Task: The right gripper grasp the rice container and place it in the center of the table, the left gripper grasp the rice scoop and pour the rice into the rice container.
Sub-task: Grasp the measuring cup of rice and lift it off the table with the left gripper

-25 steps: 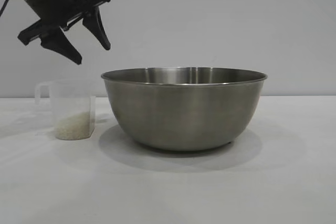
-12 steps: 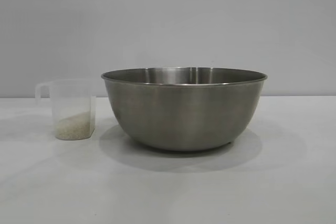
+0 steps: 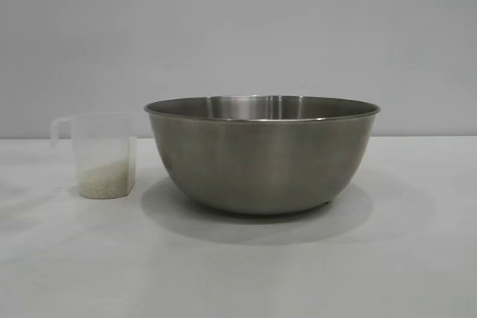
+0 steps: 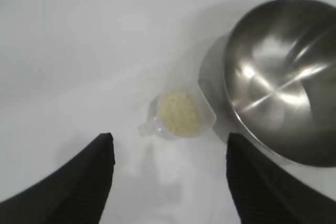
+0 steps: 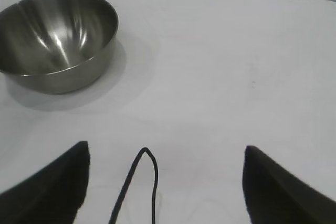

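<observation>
Gone from the exterior view, the left gripper [image 4: 169,169] hangs open and empty above the rice scoop [image 3: 98,156], which stands just left of the rice container [image 3: 262,153], rice [image 3: 105,180] inside; the right gripper [image 5: 165,182], well apart from the bowl, is open too.

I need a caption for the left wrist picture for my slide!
Open left gripper hovering above the rice scoop, rice inside, beside the empty rice container.

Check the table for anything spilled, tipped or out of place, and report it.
Nothing stands out. The rice scoop stands upright beside the rice container, apart from it, with the rice inside it. No grains show on the table. The bowl sits level and looks empty.
</observation>
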Available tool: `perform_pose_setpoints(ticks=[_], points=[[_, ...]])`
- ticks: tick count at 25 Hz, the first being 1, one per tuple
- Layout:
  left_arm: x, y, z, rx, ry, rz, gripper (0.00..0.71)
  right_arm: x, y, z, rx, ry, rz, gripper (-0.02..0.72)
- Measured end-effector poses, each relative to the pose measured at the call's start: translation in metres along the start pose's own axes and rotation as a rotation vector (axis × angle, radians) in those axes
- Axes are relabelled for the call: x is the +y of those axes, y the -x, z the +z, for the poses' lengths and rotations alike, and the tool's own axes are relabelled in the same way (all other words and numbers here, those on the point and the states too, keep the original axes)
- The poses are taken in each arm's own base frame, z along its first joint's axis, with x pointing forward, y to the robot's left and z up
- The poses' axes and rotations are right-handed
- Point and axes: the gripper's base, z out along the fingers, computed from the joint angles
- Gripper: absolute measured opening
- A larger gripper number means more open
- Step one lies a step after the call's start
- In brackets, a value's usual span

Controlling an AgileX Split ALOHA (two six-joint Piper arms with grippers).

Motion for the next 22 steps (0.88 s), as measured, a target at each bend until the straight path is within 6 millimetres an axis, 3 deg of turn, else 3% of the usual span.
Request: perform_pose_setpoints(ticks=[7,13,22], points=[[0.000,-0.054,-0.001,-0.086,0.045,-0.023,0.397,0.000,0.000,0.000,0.000,0.000,0.000,0.515],[0.006,-0.098,0.019,-0.137,0.093,-0.069,0.397,0.000,0.000,0.000,0.000,0.000,0.000,0.515],[0.011,-0.136,0.039,-0.289,0.169,-0.136,0.397,0.000,0.000,0.000,0.000,0.003,0.001,0.515]])
